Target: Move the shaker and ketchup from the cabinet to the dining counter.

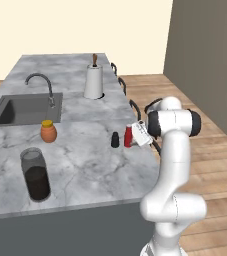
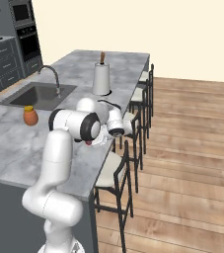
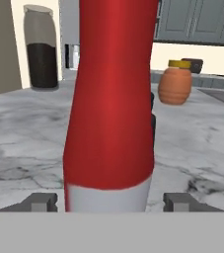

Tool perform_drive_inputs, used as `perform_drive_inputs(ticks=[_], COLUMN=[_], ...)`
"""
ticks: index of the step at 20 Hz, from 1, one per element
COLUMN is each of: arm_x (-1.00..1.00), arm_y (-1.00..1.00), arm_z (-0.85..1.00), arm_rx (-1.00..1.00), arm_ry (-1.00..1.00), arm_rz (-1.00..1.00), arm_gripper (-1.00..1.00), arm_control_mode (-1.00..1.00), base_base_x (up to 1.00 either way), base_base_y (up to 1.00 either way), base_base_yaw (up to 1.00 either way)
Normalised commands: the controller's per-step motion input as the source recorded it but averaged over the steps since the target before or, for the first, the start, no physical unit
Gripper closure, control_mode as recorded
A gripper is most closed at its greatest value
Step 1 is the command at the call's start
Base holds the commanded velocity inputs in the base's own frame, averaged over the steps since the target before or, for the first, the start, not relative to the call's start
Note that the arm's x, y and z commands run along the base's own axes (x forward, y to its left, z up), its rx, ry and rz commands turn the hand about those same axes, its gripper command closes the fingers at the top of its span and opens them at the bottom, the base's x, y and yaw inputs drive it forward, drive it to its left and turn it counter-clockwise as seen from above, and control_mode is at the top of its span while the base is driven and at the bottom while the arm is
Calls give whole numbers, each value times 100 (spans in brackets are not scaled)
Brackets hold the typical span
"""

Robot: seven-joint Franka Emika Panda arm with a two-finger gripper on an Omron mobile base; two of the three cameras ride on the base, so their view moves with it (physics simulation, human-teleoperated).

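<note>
Fingers (image 3: 111, 201) parted, clear of the ketchup (image 3: 111, 99) between them; shaker (image 1: 115, 140) just beside; orange jar (image 1: 48, 131) beyond.

Cream wall (image 2: 148, 24) behind the bar stools (image 2: 117, 170), wood plank floor (image 2: 182, 163) under and right of them. Dark wall ovens (image 2: 25, 29) far left of stools, grey panel (image 1: 205, 55) opposite.

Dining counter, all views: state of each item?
ketchup: upright on the dining counter, between the fingertips, clear gaps either side
shaker: upright, just beside the ketchup
gripper: open, around the ketchup
orange jar: upright, yellow lid on
glass jar: upright, dark contents partway up
paper towel roll: upright on holder
faucet: no water visible
</note>
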Motion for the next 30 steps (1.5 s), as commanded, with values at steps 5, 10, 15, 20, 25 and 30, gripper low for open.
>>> perform_drive_inputs(ticks=[5, 10, 15, 20, 25, 30], arm_x=[0, 0, -8, -29, -38, -47], arm_y=[-9, -16, -22, -18, -17, -8], arm_z=[0, 2, 12, 20, 22, 27], arm_rx=[0, -1, -7, -12, -13, -13], arm_ry=[0, -1, -1, -4, -10, -15], arm_rz=[0, 0, -6, -10, -14, -19], arm_gripper=[-100, -100, -100, -100, -100, -100], arm_control_mode=[-100, -100, -100, -100, -100, -100], base_base_x=[0, 0, 0, 0, 0, 0], base_base_y=[0, 0, 0, 0, 0, 0], base_base_yaw=[0, 0, 0, 0, 0, 0])
